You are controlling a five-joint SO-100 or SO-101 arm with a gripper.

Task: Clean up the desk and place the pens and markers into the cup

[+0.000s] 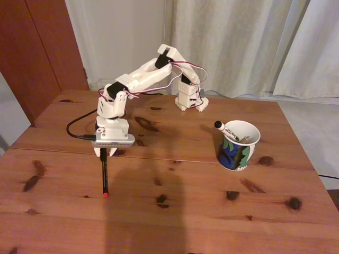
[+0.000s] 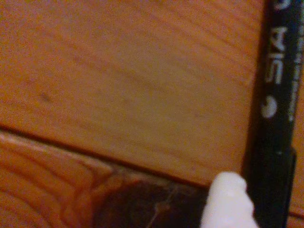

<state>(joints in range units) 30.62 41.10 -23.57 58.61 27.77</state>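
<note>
Now the gripper (image 1: 106, 153) straddles the black pen's (image 1: 104, 174) upper end, clamp unclear; light, stiff, slick barrel, best pinched nearer mid-length beyond the fingertips.

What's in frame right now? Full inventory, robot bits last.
desk: 1, reddish-brown pine planks with dark knots, fills the lower part of the fixed view.
black pen: 1, thin, black with a red tip, lying on the desk at the left of the fixed view, its upper end at the claw; its printed barrel runs down the right edge of the wrist view.
cup: 1, white rim, blue, green and black outside, right of centre on the desk.
marker: 1, white with a black cap, leaning in the cup.
curtain: white, behind the desk.
arm: 1, white, at the back of the desk.
claw: 1, white, down over the pen's upper end; grip unclear.
</note>
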